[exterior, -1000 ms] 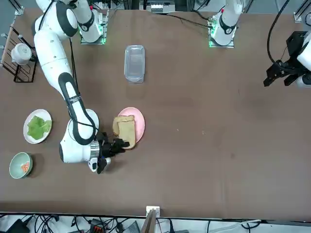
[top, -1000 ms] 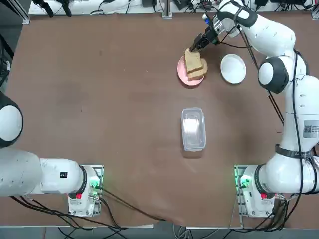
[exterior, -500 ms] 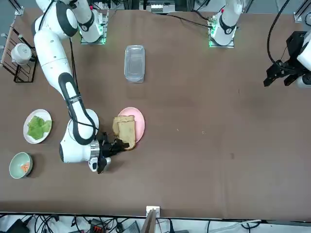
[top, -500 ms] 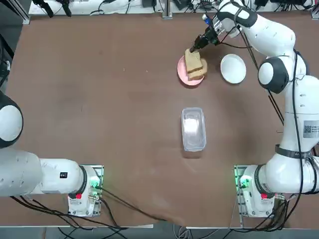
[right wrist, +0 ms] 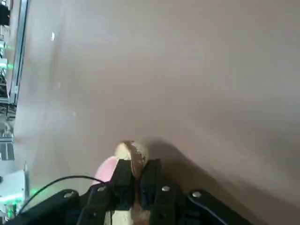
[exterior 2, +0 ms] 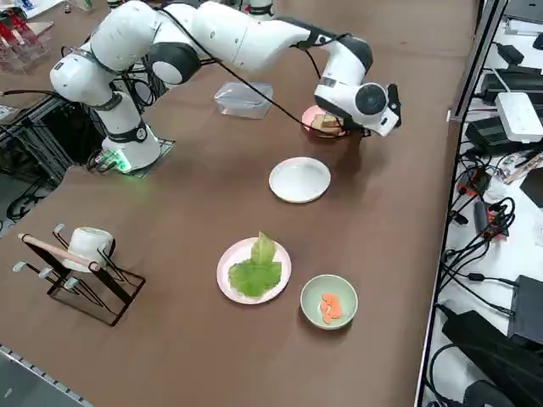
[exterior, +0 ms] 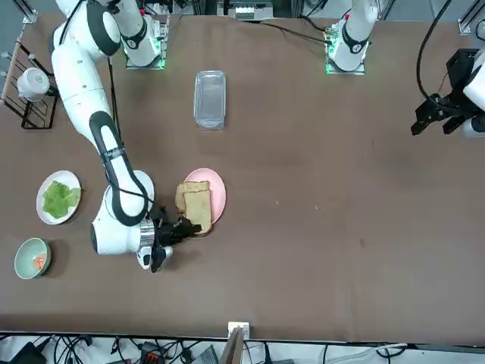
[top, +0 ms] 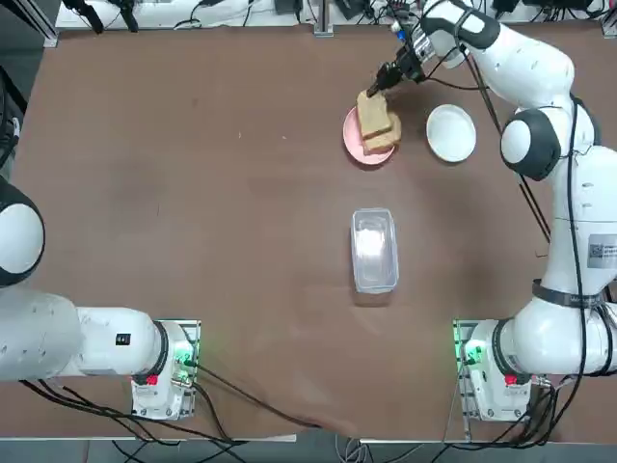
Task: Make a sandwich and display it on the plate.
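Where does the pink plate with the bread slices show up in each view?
Top: pink plate, upper middle, left of the white plate.
Front: lower left of centre.
Right side: upper middle, mostly behind the right gripper.
Right wrist: pink sliver beside the fingers.
Shared landmark: bread slices.

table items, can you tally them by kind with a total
Bread slices: 2
Pink plate: 1
White plates, one bare, one with lettuce: 2
Green bowl with orange bits: 1
Clear container: 1
Mug on rack: 1
Total: 8
The right gripper is shut on a bread slice.
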`<state>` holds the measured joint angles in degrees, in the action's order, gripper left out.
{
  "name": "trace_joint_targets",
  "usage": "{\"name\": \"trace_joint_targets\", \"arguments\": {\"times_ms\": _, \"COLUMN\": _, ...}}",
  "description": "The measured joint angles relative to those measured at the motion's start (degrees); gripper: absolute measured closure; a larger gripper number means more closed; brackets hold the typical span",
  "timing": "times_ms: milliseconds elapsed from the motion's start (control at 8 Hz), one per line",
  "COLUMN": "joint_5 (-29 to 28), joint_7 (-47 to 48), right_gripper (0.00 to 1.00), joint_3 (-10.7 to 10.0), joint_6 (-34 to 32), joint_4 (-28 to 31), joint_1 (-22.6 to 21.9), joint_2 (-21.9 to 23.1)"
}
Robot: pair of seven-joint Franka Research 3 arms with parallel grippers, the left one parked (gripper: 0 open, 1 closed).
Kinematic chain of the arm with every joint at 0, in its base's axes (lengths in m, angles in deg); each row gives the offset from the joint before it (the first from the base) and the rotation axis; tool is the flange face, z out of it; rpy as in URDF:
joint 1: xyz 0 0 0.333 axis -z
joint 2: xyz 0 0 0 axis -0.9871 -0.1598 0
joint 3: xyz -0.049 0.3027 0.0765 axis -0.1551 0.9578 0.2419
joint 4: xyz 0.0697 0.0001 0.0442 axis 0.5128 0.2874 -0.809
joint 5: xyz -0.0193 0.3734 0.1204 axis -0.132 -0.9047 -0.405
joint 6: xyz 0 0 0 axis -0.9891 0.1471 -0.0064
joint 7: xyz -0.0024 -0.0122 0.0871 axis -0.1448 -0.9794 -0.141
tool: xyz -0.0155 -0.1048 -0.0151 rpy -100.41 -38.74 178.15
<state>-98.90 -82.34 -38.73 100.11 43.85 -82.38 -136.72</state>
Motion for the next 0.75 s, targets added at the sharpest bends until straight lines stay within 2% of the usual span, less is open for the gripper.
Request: {"name": "trace_joint_targets", "arguments": {"times_ms": 750, "joint_5": -0.6, "joint_7": 12.5, "right_gripper": 0.9, "joint_3": 0.1, "joint_6": -10.9, "joint_4": -0.1, "joint_1": 1.6, "joint_2": 6.9}}
